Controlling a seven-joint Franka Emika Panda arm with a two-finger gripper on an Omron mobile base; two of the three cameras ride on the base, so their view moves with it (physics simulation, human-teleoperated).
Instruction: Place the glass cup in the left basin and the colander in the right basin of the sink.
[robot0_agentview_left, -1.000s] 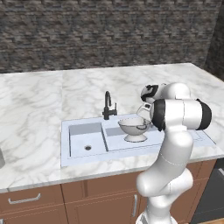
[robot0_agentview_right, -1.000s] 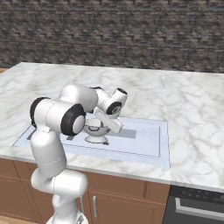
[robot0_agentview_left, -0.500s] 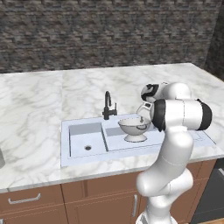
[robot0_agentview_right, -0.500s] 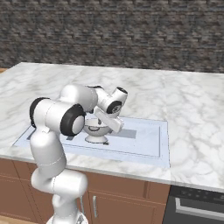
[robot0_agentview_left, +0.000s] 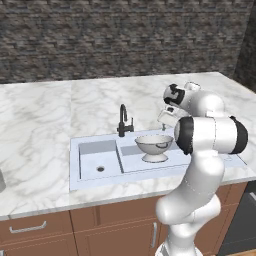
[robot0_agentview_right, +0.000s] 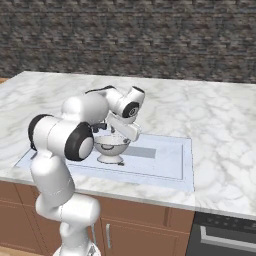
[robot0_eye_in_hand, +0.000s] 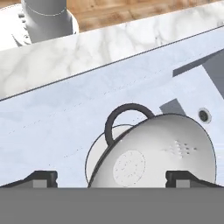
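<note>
The colander (robot0_agentview_left: 154, 146) stands upright on its base ring in the right basin (robot0_agentview_left: 131, 160) of the sink (robot0_agentview_left: 75, 165). My gripper (robot0_agentview_left: 164, 126) hangs just above the colander's right rim, open, with nothing between its fingers. In the hand view the colander (robot0_eye_in_hand: 153, 153) lies below the wide-apart fingertips (robot0_eye_in_hand: 41, 178), one rim handle (robot0_eye_in_hand: 128, 114) pointing away. From the right side the colander (robot0_agentview_right: 111, 147) sits under the gripper (robot0_agentview_right: 118, 134). The left basin (robot0_agentview_left: 92, 150) holds nothing but its drain. The glass cup (robot0_agentview_left: 1, 181) shows as a grey sliver on the counter at the far left edge.
A thin black faucet (robot0_agentview_left: 123, 120) rises behind the divider between the basins, left of the gripper. Marble counter (robot0_agentview_left: 45, 120) surrounds the sink, with a dark stone wall behind. A dark oven front (robot0_agentview_right: 225, 235) sits below the counter on the right.
The jaws have opened off the colander's rim, leaving it standing in the right basin. The arm has lifted the gripper up off the colander.
</note>
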